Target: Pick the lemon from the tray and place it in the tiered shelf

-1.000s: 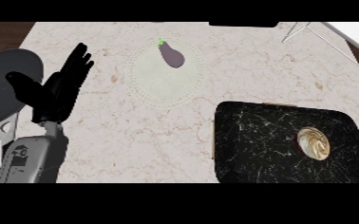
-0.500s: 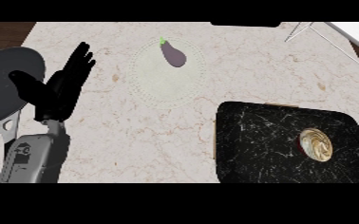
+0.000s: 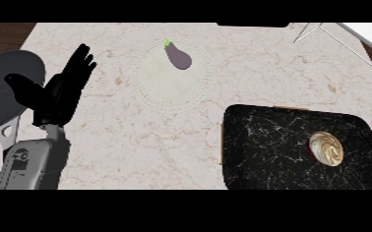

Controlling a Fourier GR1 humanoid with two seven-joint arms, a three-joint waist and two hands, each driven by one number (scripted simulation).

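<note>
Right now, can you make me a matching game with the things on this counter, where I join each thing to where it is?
Things:
1. small purple eggplant with a green stem
2. black marble-patterned tray
3. round beige swirled object
4. robot's black left hand

Places:
A. lower right of the counter
B. left side of the view, fingers straight and pointing up
C. on the upper part of the round pale plate
D. on the right part of the tray

Pairs: 1-C, 2-A, 3-D, 4-B
</note>
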